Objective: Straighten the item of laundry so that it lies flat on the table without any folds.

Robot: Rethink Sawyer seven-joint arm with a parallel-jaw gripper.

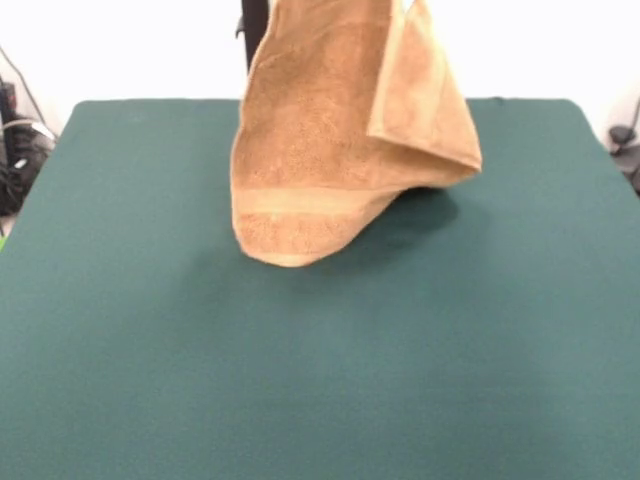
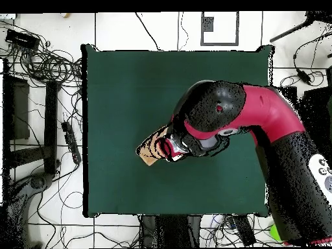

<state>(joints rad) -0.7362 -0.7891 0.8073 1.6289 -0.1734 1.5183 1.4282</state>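
From the front, one towel (image 1: 330, 140) hangs lifted above the one green table (image 1: 300, 380), its top leaving the picture at 12 o'clock. A flap folds over at 2 o'clock, and the striped lower corner hangs low over the cloth, contact unclear. Bare tabletop spreads from 3 round to 9 o'clock.

From overhead, one red and black arm (image 2: 259, 117) covers the table's middle. The gripper (image 2: 170, 146) is closed on the towel. Towel shows at its 9 o'clock.
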